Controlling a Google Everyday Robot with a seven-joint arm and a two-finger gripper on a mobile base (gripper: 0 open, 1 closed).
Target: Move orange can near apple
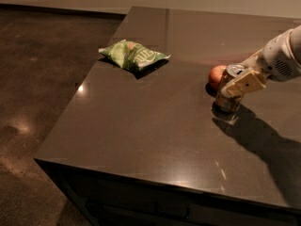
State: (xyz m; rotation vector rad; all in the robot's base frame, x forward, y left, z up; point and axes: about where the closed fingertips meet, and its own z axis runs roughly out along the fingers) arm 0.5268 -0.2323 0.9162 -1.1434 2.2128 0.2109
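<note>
One gripper is opening around the orange can, which stands nearly upright, seemingly resting on the table, just beside the apple and almost touching it, so I'd judge only finishing the release remains.

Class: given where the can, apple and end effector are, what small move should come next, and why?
Probably finish opening the end effector. The end effector is releasing the can, which leans slightly, right beside the apple; whether they touch I cannot tell. The can looks near enough, so finishing the release seems next.
</note>
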